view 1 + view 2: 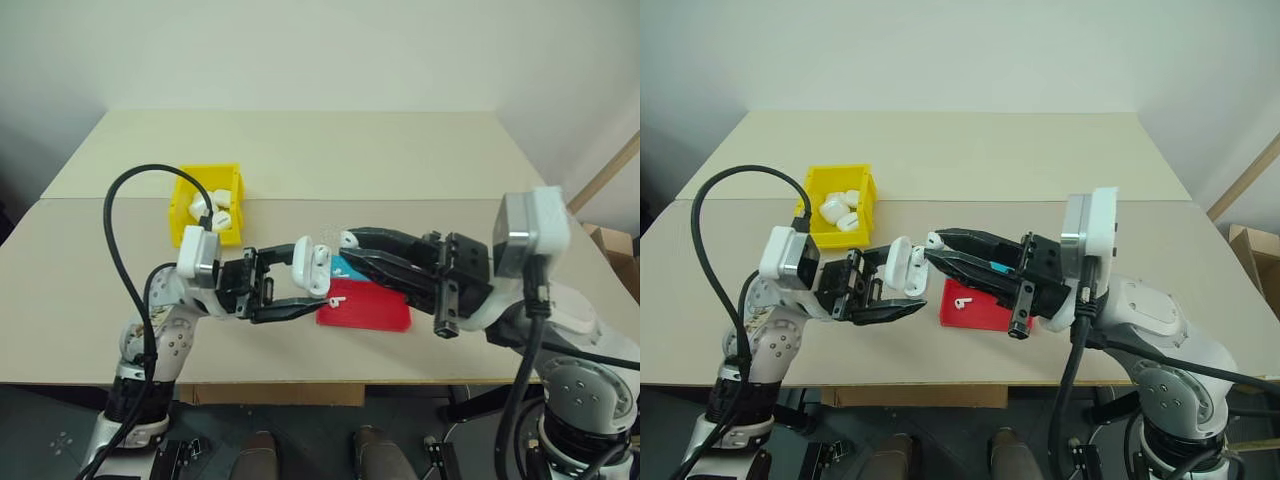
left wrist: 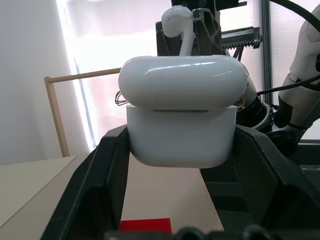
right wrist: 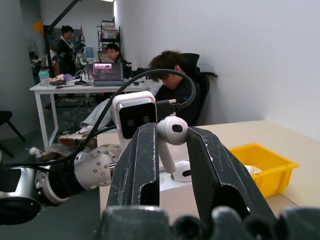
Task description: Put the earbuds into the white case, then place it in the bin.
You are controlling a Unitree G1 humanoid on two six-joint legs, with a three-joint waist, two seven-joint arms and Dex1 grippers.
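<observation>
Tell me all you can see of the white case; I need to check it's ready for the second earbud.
The case is a glossy white, rounded plastic pebble with a hinged lid. The left hand is shut on its lower half and holds it off the table, above the near edge. The lid stands partly raised over the body. One earbud already sits in it. The right hand holds another earbud right at the case's opening, not yet seated.

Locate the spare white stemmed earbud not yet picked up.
In the left eye view, the tiny glossy white earbud lies on the flat red tray, at its left end, just below the left gripper holding the white case.
</observation>
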